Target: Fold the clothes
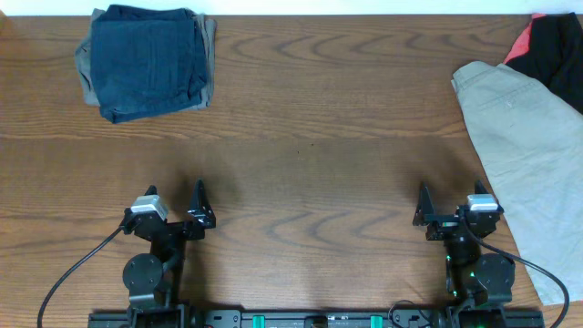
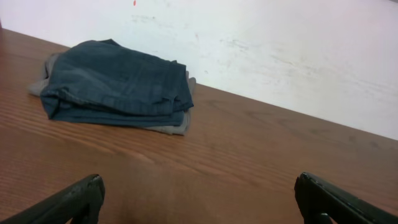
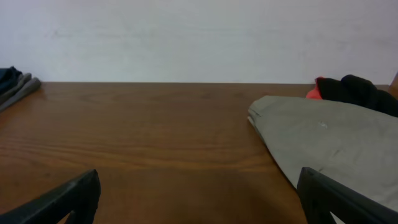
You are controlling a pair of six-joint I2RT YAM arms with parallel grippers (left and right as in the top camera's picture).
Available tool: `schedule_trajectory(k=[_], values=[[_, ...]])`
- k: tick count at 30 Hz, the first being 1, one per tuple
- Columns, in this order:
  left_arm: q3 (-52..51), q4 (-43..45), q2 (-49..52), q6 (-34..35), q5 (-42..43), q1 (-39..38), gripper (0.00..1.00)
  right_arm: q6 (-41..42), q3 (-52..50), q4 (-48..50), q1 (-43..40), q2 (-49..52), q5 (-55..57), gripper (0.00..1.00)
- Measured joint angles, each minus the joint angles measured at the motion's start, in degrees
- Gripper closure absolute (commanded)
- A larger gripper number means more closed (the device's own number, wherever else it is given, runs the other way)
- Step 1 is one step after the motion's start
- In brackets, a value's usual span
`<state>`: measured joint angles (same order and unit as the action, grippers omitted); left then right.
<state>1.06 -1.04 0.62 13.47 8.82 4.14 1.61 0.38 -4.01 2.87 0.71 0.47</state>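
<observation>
Both arms are raised at the near table (image 1: pixel 310 137) edge, pointing away. Left gripper (image 1: pixel 175 197): fingers spread wide, holding nothing. Right gripper (image 1: pixel 451 197): same, clear of cloth. Folded stack (image 1: pixel 146 59), blue over gray, far left. Khaki garment (image 1: pixel 519 137) lies unfolded at right; black-and-red garment (image 1: pixel 556 46) behind it.

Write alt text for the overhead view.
Folded stack, dark blue garment over a grey garment, sits far left on a wooden table; unfolded khaki pants and a black-and-red garment lie right. The left gripper and right gripper sit open, empty, near edge.
</observation>
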Motion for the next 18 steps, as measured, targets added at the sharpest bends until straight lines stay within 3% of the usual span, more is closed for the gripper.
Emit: schedule_trajectory(k=[18], values=[[0.0,0.0,0.0,0.0,0.0,0.0,0.02,5.03,0.0,0.0,-0.04,-0.02,-0.17,0.01]])
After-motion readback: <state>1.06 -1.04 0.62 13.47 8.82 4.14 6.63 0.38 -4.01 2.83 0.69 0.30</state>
